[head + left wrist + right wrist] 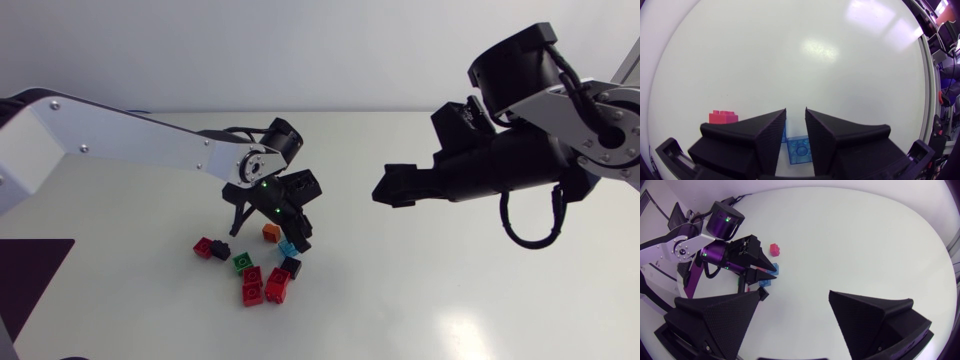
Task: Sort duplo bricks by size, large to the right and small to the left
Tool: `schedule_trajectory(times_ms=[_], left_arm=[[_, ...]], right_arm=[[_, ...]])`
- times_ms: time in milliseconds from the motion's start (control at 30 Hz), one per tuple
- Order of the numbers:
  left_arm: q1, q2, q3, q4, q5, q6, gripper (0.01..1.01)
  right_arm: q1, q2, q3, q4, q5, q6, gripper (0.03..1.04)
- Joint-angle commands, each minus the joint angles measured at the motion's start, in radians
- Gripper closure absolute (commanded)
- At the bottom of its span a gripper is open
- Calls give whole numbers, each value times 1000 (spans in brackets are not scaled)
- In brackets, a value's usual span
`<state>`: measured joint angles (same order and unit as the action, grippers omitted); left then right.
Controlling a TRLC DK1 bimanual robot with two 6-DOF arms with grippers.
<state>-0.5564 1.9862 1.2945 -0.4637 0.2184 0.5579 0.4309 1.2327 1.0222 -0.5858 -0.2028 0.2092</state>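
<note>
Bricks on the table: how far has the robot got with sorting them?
Barely begun. Done: nothing visibly; the bricks sit in one cluster, with no separate piles either side. In hand: the left hand is down over a blue brick; the right hand hangs open and empty. Left: every brick needs moving, large right, small left.

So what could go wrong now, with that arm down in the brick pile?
The left gripper is down at the blue brick, which sits close to the orange brick and black brick; it could shove those aside. The blue brick might also slip out when lifted and scatter the pile.
</note>
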Motion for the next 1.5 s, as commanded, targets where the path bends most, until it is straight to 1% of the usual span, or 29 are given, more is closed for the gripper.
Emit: schedule_trajectory(times_ms=[0,200,333,500,700,767,833,867,900,967,1000,1033,1100,1133,1167,1233,1300,1367,1467], left_arm=[[13,39,17,-7,-16,34,770],[62,43,-12,-7,-22,57,770],[110,19,-44,-7,-24,74,770],[173,-52,-143,-6,-24,120,770],[271,-167,-250,-6,-25,180,770],[277,-217,-261,-6,-24,180,766],[259,-254,-247,-4,-24,165,749],[243,-265,-231,-4,-24,143,725],[220,-268,-215,-4,-24,126,626],[173,-267,-179,-4,-24,91,228],[142,-260,-162,-4,-24,74,89],[115,-253,-147,0,-22,62,75],[56,-216,-113,10,-22,20,80],[32,-185,-95,11,-22,11,121],[4,-148,-77,10,-22,4,200],[-45,-75,-58,10,-24,0,395],[-69,-32,-52,10,-24,-1,557],[-76,3,-46,14,-24,-7,738],[-68,16,-49,17,-24,-10,741]], right_arm=[[-7,-12,-27,-20,2,-11,66],[-6,-21,-24,-29,0,-10,66],[-6,-22,-24,-31,-1,-10,66],[-6,-24,-24,-31,-3,-10,66],[3,-29,-22,-32,-3,-8,66],[6,-30,-24,-31,-4,-4,66],[17,-29,-24,-29,-3,2,66],[20,-29,-22,-29,-3,6,66],[26,-30,-20,-29,-3,9,66],[32,-35,-20,-31,-3,12,66],[32,-36,-19,-34,-3,12,66],[32,-38,-20,-37,-1,12,66],[32,-44,-20,-45,0,12,66],[32,-45,-20,-48,0,12,66],[32,-47,-19,-49,2,12,66],[32,-52,-17,-57,3,12,66],[32,-58,-17,-60,3,12,66],[31,-59,-17,-63,3,10,66],[32,-58,-19,-62,3,10,66]])
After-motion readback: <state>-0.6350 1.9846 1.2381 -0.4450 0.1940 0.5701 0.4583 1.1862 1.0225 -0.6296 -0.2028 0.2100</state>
